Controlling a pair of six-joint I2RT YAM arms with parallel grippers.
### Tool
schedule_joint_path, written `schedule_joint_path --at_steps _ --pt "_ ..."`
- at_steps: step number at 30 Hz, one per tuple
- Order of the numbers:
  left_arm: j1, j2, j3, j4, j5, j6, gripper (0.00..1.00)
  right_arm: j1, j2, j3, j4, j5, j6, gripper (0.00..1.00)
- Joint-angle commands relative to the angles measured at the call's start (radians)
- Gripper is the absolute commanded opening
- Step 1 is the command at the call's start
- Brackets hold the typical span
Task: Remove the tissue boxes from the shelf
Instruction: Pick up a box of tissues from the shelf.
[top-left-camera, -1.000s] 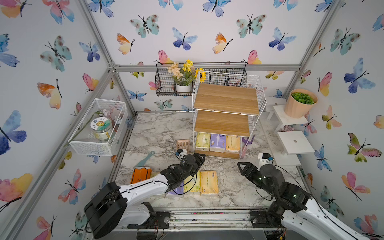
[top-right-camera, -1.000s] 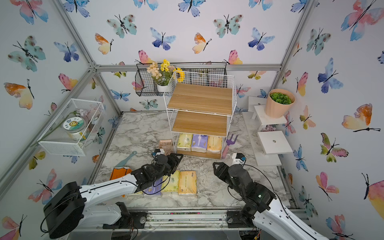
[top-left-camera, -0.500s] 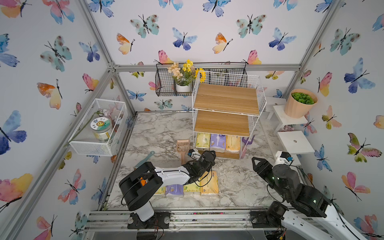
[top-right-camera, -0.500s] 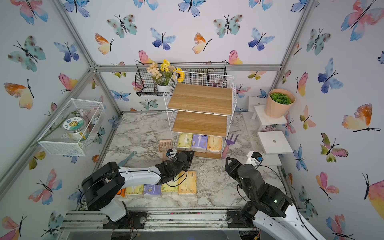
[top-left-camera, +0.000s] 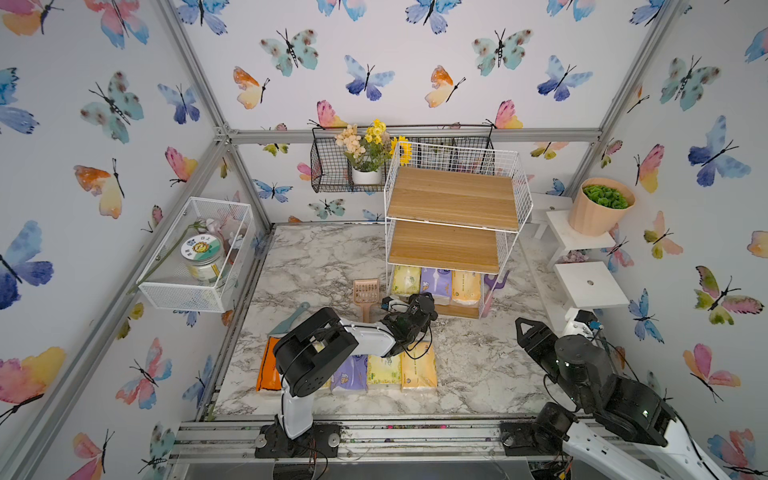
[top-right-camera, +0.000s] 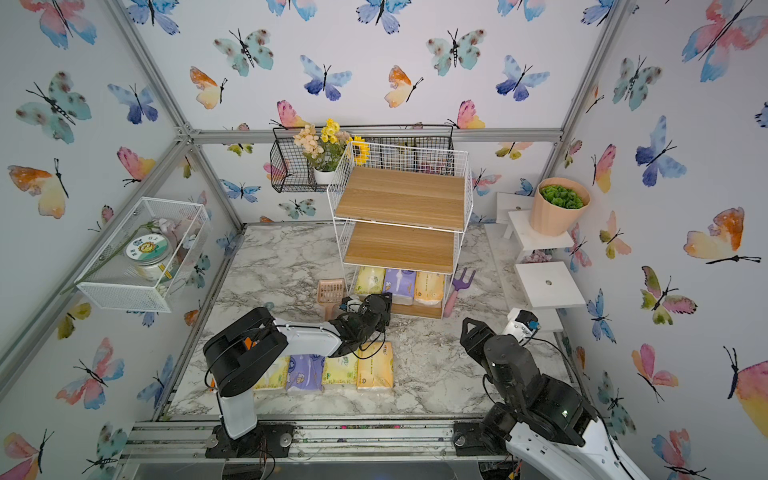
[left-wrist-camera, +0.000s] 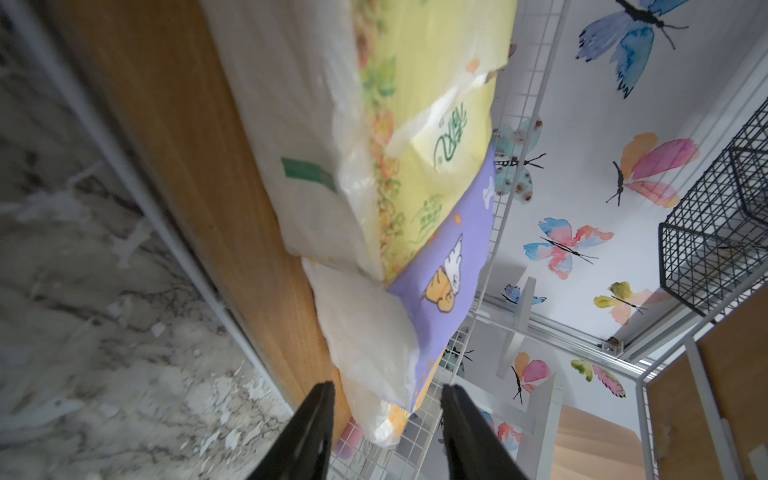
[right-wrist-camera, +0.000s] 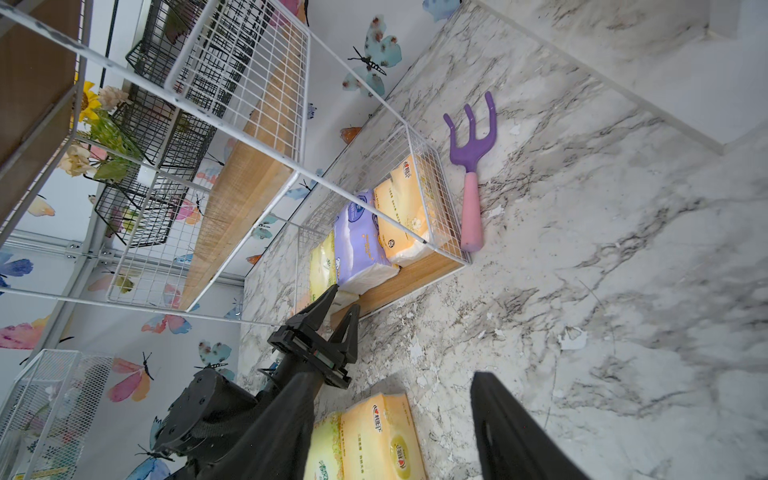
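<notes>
On the bottom tier of the shelf (top-left-camera: 453, 199), three tissue packs lay side by side: a yellow-green pack (top-left-camera: 406, 280), a purple pack (top-left-camera: 436, 282) and a light orange pack (top-left-camera: 466, 286). The left tool (right-wrist-camera: 344, 299) was at that tier's front edge, just short of the yellow-green pack, with its jaws apart and clamped on nothing. Nearer the robot, a row of packs lay flat on the marble tabletop (top-left-camera: 332, 257), partly under the left arm — a bright orange pack (top-left-camera: 266, 370), a second purple pack (top-left-camera: 349, 376), a second yellow-green pack (top-left-camera: 383, 370) and a second light orange pack (top-left-camera: 419, 365). The right tool (top-left-camera: 525, 330) hovered above the tabletop, well apart from the shelf, jaws apart and empty. A purple hand rake (right-wrist-camera: 471, 137) lay just beside the shelf.
</notes>
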Motion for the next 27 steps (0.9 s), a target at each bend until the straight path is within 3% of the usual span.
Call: schedule_joint_path --at_steps 1,5,15,23,27 --pt "0.014 0.043 0.03 0.036 -0.04 0.0 0.47 0.003 -0.009 0.018 -0.048 0.044 0.017 0.64" --pt "0.027 0.08 0.052 0.042 -0.037 -0.009 0.44 0.003 -0.004 0.013 -0.041 0.041 0.02 0.64" --pt "0.041 0.103 0.059 0.049 -0.001 -0.02 0.2 0.003 0.004 0.004 -0.032 0.036 0.028 0.64" --pt "0.044 0.089 0.06 0.087 0.001 0.052 0.0 0.003 0.02 -0.035 0.014 -0.014 0.046 0.64" --pt "0.045 0.056 0.065 0.062 0.014 0.065 0.0 0.003 0.03 -0.079 0.061 -0.05 0.068 0.64"
